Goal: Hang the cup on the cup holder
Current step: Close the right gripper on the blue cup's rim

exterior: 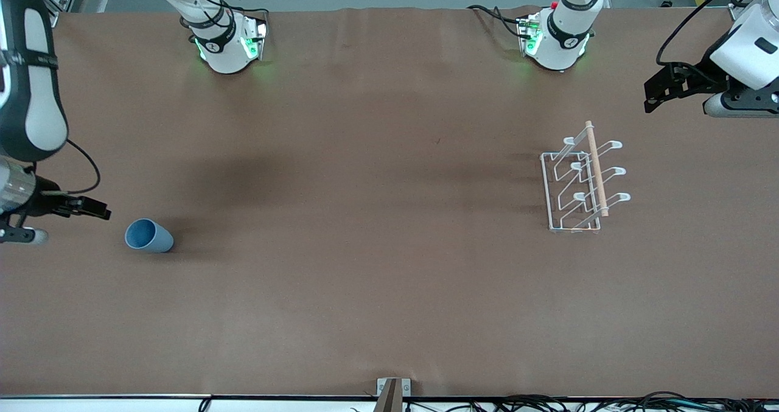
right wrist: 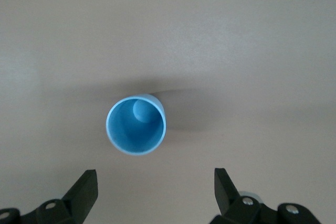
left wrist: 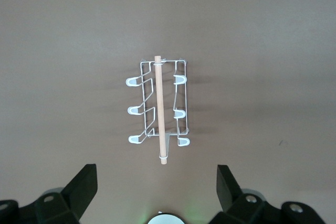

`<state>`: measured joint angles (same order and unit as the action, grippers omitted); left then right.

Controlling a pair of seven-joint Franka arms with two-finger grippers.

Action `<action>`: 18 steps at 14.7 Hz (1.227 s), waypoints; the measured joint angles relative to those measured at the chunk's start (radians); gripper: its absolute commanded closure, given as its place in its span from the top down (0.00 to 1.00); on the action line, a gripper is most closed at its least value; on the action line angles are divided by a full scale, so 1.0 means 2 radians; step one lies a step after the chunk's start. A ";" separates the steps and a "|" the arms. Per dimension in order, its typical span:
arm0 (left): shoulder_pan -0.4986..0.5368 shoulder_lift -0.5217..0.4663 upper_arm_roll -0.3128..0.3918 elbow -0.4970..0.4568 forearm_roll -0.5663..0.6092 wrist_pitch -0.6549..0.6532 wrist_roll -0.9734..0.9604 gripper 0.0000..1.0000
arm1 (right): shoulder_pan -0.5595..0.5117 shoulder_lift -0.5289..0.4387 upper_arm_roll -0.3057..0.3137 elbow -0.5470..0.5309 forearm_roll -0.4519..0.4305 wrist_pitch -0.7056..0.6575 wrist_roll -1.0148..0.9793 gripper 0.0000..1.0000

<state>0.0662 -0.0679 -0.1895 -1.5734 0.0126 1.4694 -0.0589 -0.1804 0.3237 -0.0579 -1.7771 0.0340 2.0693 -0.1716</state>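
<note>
Cup (exterior: 149, 236): stands upright on the table (exterior: 377, 278), mouth up, toward the right arm's end; below and just ahead of the right gripper (exterior: 97, 209), untouched; judged light, stiff plastic, matte but smooth, tapered, so liable to slip upward out of a loose pinch; no handle; best taken across the wall below the rim, or with one finger inside the mouth and one outside, which would leave the opening free for a prong

Right gripper: jaws released, spread wide, empty; in the right wrist view the cup (right wrist: 136, 125) sits ahead of the gap, not yet between the fingers (right wrist: 84, 190)

Holder (exterior: 583, 181): rests on the table toward the left arm's end, well apart from the cup; prongs bare, wooden rod (exterior: 596, 168) along the top; wire frame judged light, apt to shift if nudged

Left gripper (exterior: 660, 92): waits, jaws released and empty, raised near the holder; left wrist view shows the holder (left wrist: 160, 106) ahead of the fingers (left wrist: 81, 187)
</note>
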 measured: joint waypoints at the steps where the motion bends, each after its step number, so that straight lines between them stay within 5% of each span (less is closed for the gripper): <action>1: 0.000 0.000 0.000 0.000 0.000 0.000 0.000 1.00 | 0.000 0.015 0.001 0.000 0.002 0.010 0.000 0.98; 6: 0.000 0.000 -0.001 0.000 0.000 0.000 0.000 1.00 | 0.000 0.070 0.002 0.001 0.034 0.025 0.000 0.95; 13: 0.000 0.000 0.000 0.001 0.000 0.000 0.000 1.00 | -0.004 0.095 0.001 0.001 0.035 0.062 -0.001 0.70; 18: 0.001 0.000 0.003 0.001 0.000 0.000 0.000 1.00 | -0.005 0.111 0.001 0.001 0.035 0.077 -0.006 0.17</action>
<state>0.0677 -0.0672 -0.1843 -1.5713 0.0127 1.4694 -0.0589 -0.1898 0.5452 -0.0559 -1.7748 0.1046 2.2227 -0.1831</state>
